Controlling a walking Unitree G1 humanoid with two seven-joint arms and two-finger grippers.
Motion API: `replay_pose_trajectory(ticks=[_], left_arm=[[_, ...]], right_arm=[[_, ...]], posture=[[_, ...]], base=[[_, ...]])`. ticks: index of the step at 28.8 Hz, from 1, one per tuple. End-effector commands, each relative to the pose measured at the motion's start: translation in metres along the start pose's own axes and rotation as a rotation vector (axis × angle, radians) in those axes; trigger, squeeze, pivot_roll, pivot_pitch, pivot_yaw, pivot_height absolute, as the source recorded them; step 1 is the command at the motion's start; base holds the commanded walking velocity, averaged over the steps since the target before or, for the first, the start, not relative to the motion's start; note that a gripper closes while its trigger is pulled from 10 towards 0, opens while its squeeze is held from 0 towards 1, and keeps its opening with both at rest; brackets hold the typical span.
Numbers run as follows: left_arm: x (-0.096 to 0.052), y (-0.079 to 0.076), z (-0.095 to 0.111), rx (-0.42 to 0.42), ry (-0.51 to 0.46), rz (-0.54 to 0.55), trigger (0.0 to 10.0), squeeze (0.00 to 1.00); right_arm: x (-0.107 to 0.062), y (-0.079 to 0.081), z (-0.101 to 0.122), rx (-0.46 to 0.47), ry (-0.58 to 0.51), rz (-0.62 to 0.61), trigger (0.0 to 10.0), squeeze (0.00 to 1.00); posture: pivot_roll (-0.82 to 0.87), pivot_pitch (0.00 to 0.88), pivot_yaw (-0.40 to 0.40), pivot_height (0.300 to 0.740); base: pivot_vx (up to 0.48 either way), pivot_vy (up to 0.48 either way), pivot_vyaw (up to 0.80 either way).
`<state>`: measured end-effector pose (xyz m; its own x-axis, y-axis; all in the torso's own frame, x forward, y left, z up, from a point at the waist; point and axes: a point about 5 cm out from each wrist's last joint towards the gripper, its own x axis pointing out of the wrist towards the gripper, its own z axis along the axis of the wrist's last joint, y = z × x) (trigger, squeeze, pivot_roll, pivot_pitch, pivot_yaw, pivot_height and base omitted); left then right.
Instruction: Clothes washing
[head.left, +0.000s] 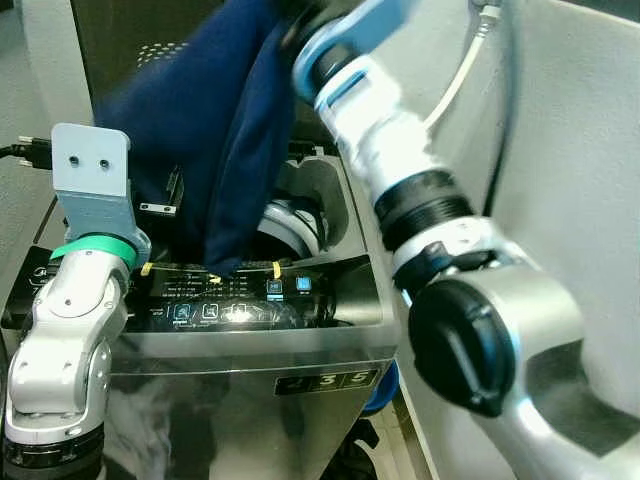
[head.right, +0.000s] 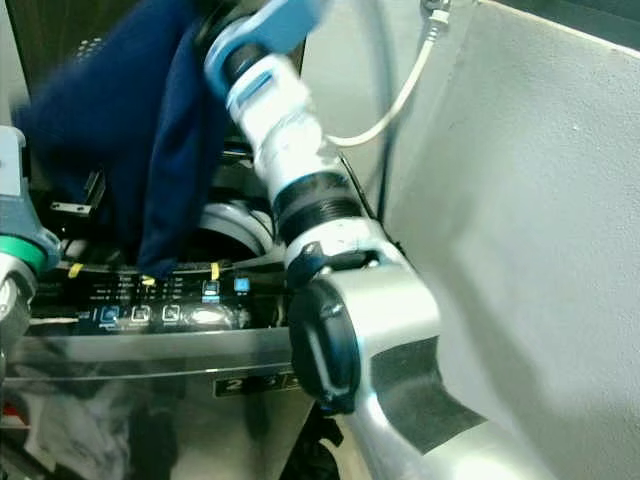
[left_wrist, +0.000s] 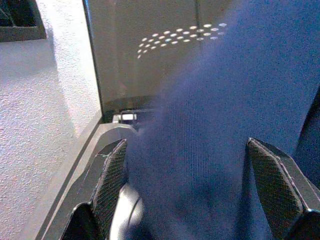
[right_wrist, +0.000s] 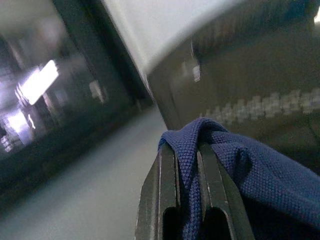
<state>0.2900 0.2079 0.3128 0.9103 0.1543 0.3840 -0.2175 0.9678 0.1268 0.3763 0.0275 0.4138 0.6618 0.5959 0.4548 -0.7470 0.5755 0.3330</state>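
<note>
You have a top-loading washing machine (head.left: 250, 350) in front of you, lid up, and everything here sits relative to it. Your right gripper (right_wrist: 192, 165) is raised high over the machine's open tub (head.left: 295, 220), its two black fingers pressed together and pinching a fold of the navy blue garment (head.left: 215, 130) (the knit weave bulges out between and over the fingertips in the right wrist view). From that grip the garment hangs down over the tub opening, its lowest point reaching to the machine's front control panel (head.left: 230, 300), just above the row of lit buttons. Your left gripper (left_wrist: 200, 180) is up at the machine's left side, close against the hanging cloth; its fingers (left_wrist: 112, 180) are spread wide with the blue fabric lying between them, and neither pad is clamped on it. Behind the cloth in that view you see the dark raised lid (left_wrist: 150, 65) with a patch of small bright dots. A white cable (head.left: 460, 75) curves down the wall to the right of the machine, behind your right arm.
</note>
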Motion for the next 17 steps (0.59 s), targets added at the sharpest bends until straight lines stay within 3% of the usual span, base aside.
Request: replay_pose_trajectory(ticks=[1,2,4,5,12,17], left_arm=[[-0.002,0.001,0.0,0.007,0.005,-0.009,10.0,0.0],[-0.001,-0.001,-0.001,0.002,0.009,-0.037,10.0,0.0],[-0.001,-0.001,-0.001,0.002,0.009,-0.037,10.0,0.0],[-0.002,-0.005,-0.001,-0.018,0.019,-0.09,10.0,0.0],[-0.003,-0.005,-0.003,-0.021,0.054,-0.127,10.0,0.0],[-0.007,-0.002,-0.012,0.035,0.147,-0.185,10.0,0.0]], right_arm=[[-0.002,-0.004,-0.017,-0.176,0.09,0.0,10.0,0.0],[-0.007,-0.013,-0.031,-0.317,0.147,-0.032,10.0,0.0],[-0.007,-0.013,-0.031,-0.317,0.147,-0.032,10.0,0.0],[-0.014,-0.027,-0.046,-0.425,0.195,-0.089,10.0,0.0],[-0.019,-0.037,-0.05,-0.454,0.214,-0.145,10.0,0.0],[-0.024,-0.052,-0.048,-0.47,0.24,-0.228,10.0,0.0]], posture=[[0.17,0.046,-0.102,0.74],[0.16,0.045,-0.092,0.74],[0.16,0.045,-0.092,0.74],[0.16,0.043,-0.087,0.74],[0.16,0.043,-0.086,0.74],[0.16,0.045,-0.077,0.74]], base=[[0.0,0.0,0.0],[0.0,0.0,0.0],[0.0,0.0,0.0],[0.0,0.0,0.0],[0.0,0.0,0.0],[0.0,0.0,0.0]])
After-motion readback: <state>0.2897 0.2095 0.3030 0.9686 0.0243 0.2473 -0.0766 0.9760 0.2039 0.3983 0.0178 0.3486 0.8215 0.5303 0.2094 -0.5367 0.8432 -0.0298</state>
